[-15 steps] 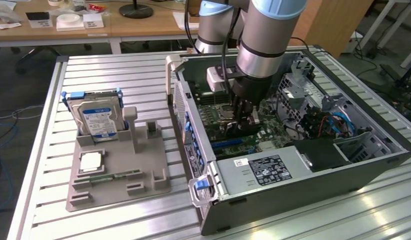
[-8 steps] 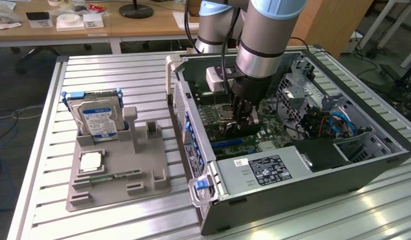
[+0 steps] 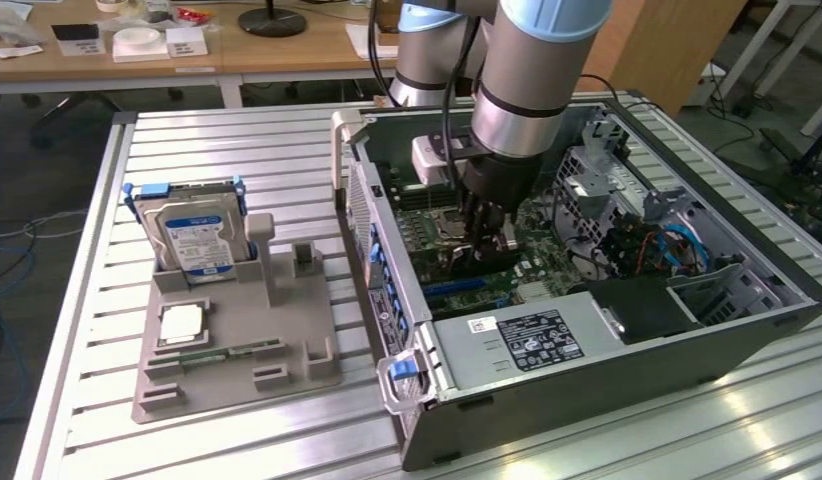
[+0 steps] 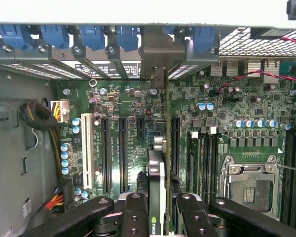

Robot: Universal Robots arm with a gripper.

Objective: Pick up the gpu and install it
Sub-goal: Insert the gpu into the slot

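A: So, where is your gpu [image 4: 160, 197] right now?

B: Clamped edge-on between your jaws; the gripper [image 4: 160, 210] holds it upright inside the open computer case [image 3: 625, 330], directly above the motherboard [image 4: 222, 113].

A: And relative to the motherboard's slots?

B: Its thin edge runs along the line of a black expansion slot [image 4: 173, 140], with the silver bracket [image 4: 159, 54] up against the case's rear slot openings. Whether it is fully seated, you cannot tell.

A: Anything outside the case?

B: Beside the case on the counter [image 3: 251, 140], a grey holder [image 3: 224, 350] carries the hard drive [image 3: 195, 240].
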